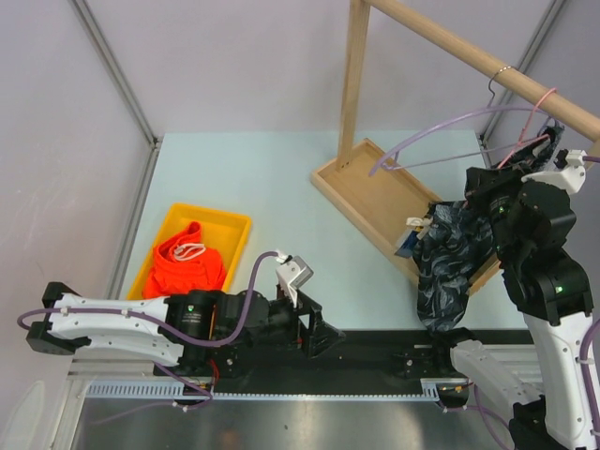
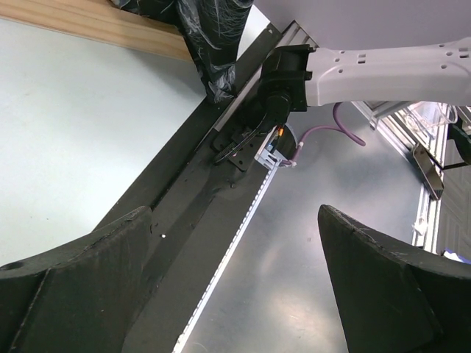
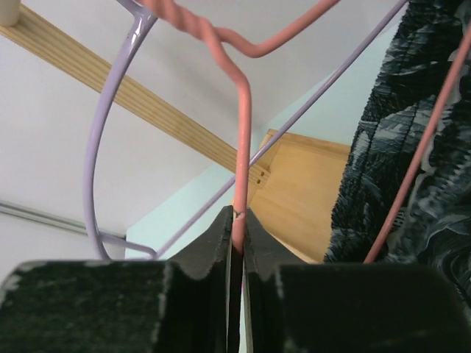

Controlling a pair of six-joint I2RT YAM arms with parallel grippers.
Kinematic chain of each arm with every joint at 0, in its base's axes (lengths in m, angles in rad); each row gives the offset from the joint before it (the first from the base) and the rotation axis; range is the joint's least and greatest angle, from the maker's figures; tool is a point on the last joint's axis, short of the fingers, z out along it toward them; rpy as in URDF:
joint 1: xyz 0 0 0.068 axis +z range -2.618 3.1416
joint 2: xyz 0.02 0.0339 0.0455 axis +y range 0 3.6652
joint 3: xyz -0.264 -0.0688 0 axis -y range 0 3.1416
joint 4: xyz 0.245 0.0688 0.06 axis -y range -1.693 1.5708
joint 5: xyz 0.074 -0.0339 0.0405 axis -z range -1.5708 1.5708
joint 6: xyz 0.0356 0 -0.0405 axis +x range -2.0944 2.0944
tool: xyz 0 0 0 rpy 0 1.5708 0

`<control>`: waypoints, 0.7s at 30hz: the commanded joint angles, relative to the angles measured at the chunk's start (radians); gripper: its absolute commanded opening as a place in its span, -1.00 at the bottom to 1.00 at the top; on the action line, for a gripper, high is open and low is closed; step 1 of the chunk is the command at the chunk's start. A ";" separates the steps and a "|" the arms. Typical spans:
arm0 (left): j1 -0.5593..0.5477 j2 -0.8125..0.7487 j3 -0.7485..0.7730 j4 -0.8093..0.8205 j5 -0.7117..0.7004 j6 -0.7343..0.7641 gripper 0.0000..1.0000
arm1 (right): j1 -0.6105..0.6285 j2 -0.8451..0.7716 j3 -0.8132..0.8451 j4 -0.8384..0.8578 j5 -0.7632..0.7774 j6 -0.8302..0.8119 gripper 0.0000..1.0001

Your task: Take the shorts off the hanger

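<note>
The dark mottled shorts (image 1: 450, 258) hang from a pink wire hanger (image 1: 536, 117) on the wooden rail (image 1: 487, 61) at the right. My right gripper (image 1: 542, 142) is raised to that hanger. In the right wrist view its jaws (image 3: 237, 220) are shut on the pink hanger's wire (image 3: 243, 110) just below the twisted neck, with the dark shorts (image 3: 412, 147) to the right. The orange shorts (image 1: 187, 262) with a white drawstring lie in a yellow tray (image 1: 211, 223). My left gripper (image 1: 314, 328) is held well above the table's near edge, open and empty (image 2: 235, 209).
A purple wire hanger (image 1: 441, 127) hangs bare on the same rail, beside the pink one (image 3: 96, 147). The rack's wooden base tray (image 1: 375, 202) lies under the dark shorts. A black strip and metal rail (image 2: 221, 243) run along the table's near edge.
</note>
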 commanded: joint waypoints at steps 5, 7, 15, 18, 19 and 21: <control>-0.005 -0.013 0.027 -0.001 -0.005 -0.010 0.96 | -0.001 0.023 0.127 0.069 -0.081 0.023 -1.00; -0.005 -0.012 0.033 -0.001 -0.002 -0.007 0.97 | -0.001 0.041 0.171 0.044 -0.107 0.031 -1.00; -0.005 -0.013 0.053 0.027 0.013 0.008 0.98 | 0.000 0.097 0.346 -0.059 -0.204 0.146 -1.00; -0.005 -0.010 0.079 0.042 0.021 0.039 0.99 | 0.000 0.075 0.320 -0.097 -0.215 0.239 -1.00; -0.005 0.005 0.122 0.039 0.021 0.055 1.00 | 0.000 0.067 0.303 -0.099 -0.224 0.267 -1.00; -0.005 0.022 0.177 0.021 0.015 0.106 1.00 | 0.002 0.029 0.221 -0.065 -0.256 0.356 -1.00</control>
